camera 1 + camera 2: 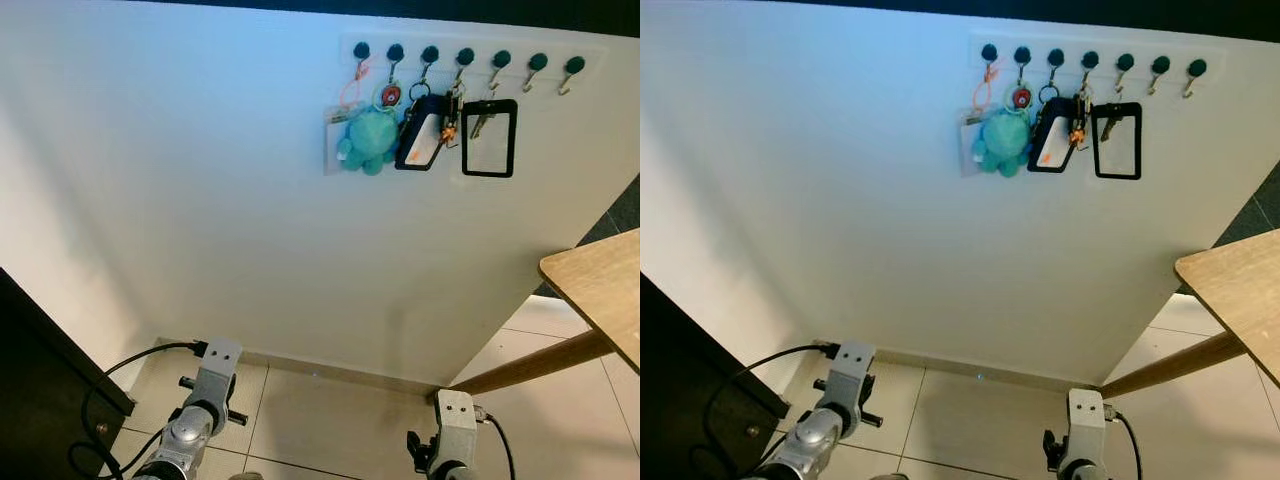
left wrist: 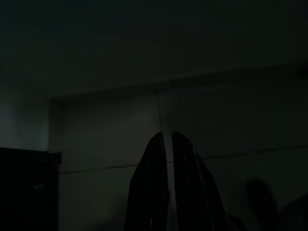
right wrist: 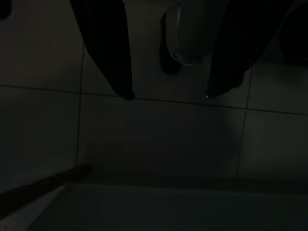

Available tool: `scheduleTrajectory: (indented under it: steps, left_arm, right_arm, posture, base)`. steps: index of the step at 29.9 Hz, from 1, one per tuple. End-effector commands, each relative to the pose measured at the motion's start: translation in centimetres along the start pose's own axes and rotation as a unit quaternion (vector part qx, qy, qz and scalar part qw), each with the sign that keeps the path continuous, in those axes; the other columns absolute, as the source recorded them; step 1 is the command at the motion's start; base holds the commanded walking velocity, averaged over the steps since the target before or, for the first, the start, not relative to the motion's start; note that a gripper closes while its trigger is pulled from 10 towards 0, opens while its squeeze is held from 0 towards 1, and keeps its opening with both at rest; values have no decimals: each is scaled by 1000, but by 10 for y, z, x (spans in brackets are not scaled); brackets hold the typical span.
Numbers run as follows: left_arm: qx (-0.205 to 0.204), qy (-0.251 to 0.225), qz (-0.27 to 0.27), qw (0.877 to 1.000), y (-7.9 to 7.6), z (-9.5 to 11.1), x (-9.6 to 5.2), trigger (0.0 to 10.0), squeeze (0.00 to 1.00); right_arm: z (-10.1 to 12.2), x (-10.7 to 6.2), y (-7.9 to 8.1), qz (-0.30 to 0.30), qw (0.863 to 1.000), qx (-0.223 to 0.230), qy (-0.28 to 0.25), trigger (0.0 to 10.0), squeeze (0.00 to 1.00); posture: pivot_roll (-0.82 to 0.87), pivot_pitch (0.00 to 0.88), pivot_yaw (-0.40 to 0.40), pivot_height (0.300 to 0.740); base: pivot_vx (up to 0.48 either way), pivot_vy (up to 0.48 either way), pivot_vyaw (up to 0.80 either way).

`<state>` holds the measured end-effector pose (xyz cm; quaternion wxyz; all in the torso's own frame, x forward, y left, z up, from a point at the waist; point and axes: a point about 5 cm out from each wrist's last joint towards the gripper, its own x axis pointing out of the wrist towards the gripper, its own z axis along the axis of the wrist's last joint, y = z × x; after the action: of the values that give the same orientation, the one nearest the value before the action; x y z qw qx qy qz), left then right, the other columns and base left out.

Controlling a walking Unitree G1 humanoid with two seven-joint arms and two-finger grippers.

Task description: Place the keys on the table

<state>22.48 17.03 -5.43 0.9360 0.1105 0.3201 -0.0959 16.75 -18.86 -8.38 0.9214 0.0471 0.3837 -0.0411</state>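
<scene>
Keys (image 1: 452,112) hang on wall hook rack (image 1: 465,58) above wooden table (image 1: 600,290); left gripper (image 2: 167,139) narrow, idle; right gripper (image 3: 168,96) wide, idle.

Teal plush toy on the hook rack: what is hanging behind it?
Behind the teal plush toy, a clear card holder hangs flat against the wall; the plush covers its right part, so any contents are unreadable.

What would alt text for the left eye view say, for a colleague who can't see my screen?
A row of hooks high on a white wall holds keys, a teal plush toy and card holders. A wooden table juts in at the right. Both silver arms hang low over the tiled floor.
</scene>
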Motion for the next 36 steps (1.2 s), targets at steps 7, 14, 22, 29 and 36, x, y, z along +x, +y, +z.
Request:
scheduleTrajectory:
  steps: [7,14,22,29,36]
  left_arm:
    - [-26,9,12,1000,3,-2,0,10000,0]
    - [-28,-8,10,1000,6,10,4,10000,0]
    - [-13,-95,-26,995,7,47,9,10000,0]
    - [13,-283,-107,953,1,105,-6,10000,0]
    - [24,-373,-118,920,-6,135,-26,10000,0]
  right_arm:
    - [15,4,2,7,999,1,-37,10000,0]
    - [86,12,6,28,982,-18,-185,10000,0]
    - [172,-4,21,65,920,-34,-384,10000,0]
    - [255,-51,19,34,817,-53,-573,10000,0]
    - [286,-90,18,27,747,-40,-663,10000,1000]
  posture:
    - [73,33,-6,740]
    - [64,42,2,740]
    - [61,45,3,740]
    - [57,51,0,740]
    - [51,49,-3,740]
  base:
    - [0,-69,0]
    - [0,0,0]
    - [0,0,0]
    - [0,0,0]
    - [0,0,0]
